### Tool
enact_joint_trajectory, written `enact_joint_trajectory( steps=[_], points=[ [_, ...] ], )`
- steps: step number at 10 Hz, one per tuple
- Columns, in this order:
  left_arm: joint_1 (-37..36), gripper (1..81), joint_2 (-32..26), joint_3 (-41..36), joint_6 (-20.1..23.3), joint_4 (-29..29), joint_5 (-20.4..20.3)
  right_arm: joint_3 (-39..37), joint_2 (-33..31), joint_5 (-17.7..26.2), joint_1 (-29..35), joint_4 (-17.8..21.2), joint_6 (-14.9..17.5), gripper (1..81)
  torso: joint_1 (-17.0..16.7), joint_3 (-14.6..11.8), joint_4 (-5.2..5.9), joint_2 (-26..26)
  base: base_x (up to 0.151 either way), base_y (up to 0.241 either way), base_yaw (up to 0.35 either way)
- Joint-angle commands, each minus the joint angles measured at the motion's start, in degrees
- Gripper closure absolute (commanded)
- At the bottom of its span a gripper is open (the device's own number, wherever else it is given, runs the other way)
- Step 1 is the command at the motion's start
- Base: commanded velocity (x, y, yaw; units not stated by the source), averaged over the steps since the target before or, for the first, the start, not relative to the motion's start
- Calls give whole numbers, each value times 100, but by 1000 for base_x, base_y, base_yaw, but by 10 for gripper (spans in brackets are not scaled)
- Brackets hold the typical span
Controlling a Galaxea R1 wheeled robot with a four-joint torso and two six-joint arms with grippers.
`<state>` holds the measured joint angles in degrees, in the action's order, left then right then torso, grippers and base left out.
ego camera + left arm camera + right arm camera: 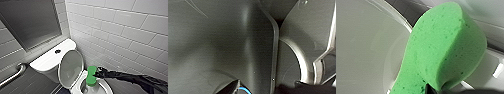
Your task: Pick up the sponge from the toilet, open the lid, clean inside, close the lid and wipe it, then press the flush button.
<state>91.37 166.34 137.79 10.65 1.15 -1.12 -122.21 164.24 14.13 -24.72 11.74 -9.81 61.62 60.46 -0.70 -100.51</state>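
The lid (70,66) of the toilet (50,65) stands raised and leans back toward the tank (42,62), so I judge the step in hand to be cleaning inside the bowl (78,83). To do it well I want the broad face of the sponge (91,75) laid flat against the ceramic, not just an edge. I would work round the inner wall in slow, overlapping sweeps. I would keep the wrist clear of the rim and of the raised lid, and press only lightly, so the soft foam bends but does not get dragged out of the grip. The risk I see is the sponge slipping free and dropping into the bowl, since it is gripped over a small part of its length. The right tool (97,73) is clenched on the sponge. In the head view it meets the pinched waist from the side nearest the tiled wall (120,32), and the right wrist view shows dark tips biting into the foam's near end. The sponge is held broad face up over the bowl's opening, its lower end down at rim level. I cannot tell whether it touches the ceramic. The flush button (57,51) sits on the tank top, well apart from the tool.
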Motion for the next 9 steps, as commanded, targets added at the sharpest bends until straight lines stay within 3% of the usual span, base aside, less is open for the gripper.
enact_joint_trajectory(
  steps=[1, 3, 4, 5, 6, 9],
  points=[
    [166, 10, -4, -60, 33, 61, 499, -134, 260, 29, 789, 92, -265, 811, 0, 0, 0, 0, 0, 0, 0],
    [184, 10, 5, -67, 25, 61, 490, -276, 269, 11, 692, 21, -311, 811, 0, 0, 0, 0, 0, 0, 0],
    [184, 10, 5, -59, 24, 61, 490, -214, 199, 11, 700, 21, -302, 811, 0, 536, 0, 0, 0, 0, 0],
    [184, 10, 22, -68, 24, 61, 490, -153, 190, 2, 727, 21, -302, 811, 0, 556, 0, 0, 0, 0, 0],
    [193, 10, 22, -60, 24, 61, 482, -101, 216, -59, 735, 21, -284, 811, 0, 94, 0, 0, 0, 0, 0],
    [202, 10, 40, -59, 24, 61, 481, -285, 568, -121, 867, 13, -267, 811, 2, 234, 0, 2, 0, 0, 0]
  ],
)
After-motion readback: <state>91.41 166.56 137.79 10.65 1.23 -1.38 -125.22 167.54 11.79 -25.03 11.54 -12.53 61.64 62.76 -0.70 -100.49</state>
